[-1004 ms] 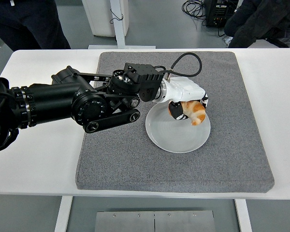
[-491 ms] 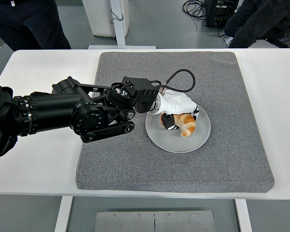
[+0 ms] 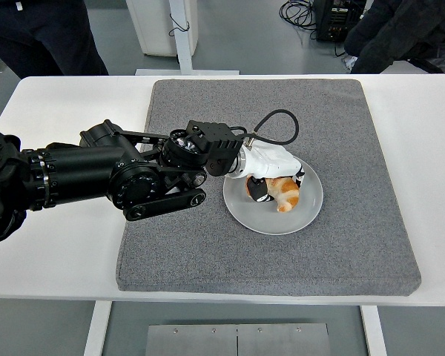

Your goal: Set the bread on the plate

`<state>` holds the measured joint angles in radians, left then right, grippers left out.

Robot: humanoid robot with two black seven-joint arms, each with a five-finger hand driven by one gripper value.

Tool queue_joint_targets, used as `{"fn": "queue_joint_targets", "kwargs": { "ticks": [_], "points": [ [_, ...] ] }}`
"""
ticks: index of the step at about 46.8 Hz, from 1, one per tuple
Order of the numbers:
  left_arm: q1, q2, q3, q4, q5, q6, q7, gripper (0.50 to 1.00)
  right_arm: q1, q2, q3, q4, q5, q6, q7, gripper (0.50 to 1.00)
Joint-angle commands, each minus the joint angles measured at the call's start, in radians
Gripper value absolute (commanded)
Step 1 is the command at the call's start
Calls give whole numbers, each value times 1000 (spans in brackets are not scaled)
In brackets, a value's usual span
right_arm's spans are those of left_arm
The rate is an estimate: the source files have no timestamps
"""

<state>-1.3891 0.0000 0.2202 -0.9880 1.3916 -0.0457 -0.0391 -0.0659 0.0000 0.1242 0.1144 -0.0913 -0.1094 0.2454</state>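
Left hand point(image 3: 271, 174) low over plate point(image 3: 306, 215) on grey mat point(image 3: 356, 148), fingers closed around bread point(image 3: 285, 194). Bread apparently touching plate surface, near centre. Placement nearly done; remaining: release grip, withdraw hand. Right hand not visible.

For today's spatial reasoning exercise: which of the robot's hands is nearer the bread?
Left. The left hand is over the plate, its fingers around the bread. The right hand is not in view.
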Motion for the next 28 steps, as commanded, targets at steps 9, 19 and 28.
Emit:
{"fn": "queue_joint_targets", "kwargs": {
  "ticks": [9,19,28],
  "points": [
    [2,0,-2,0,-32,-29,-1,998,0,0,0,1,-1,0,0,1000],
    [-5,0,-4,-6,-34,-31,-1,998,0,0,0,1,-1,0,0,1000],
    [-25,0,-16,-18,-48,-46,-2,998,0,0,0,1,1,0,0,1000]
  ]
}}
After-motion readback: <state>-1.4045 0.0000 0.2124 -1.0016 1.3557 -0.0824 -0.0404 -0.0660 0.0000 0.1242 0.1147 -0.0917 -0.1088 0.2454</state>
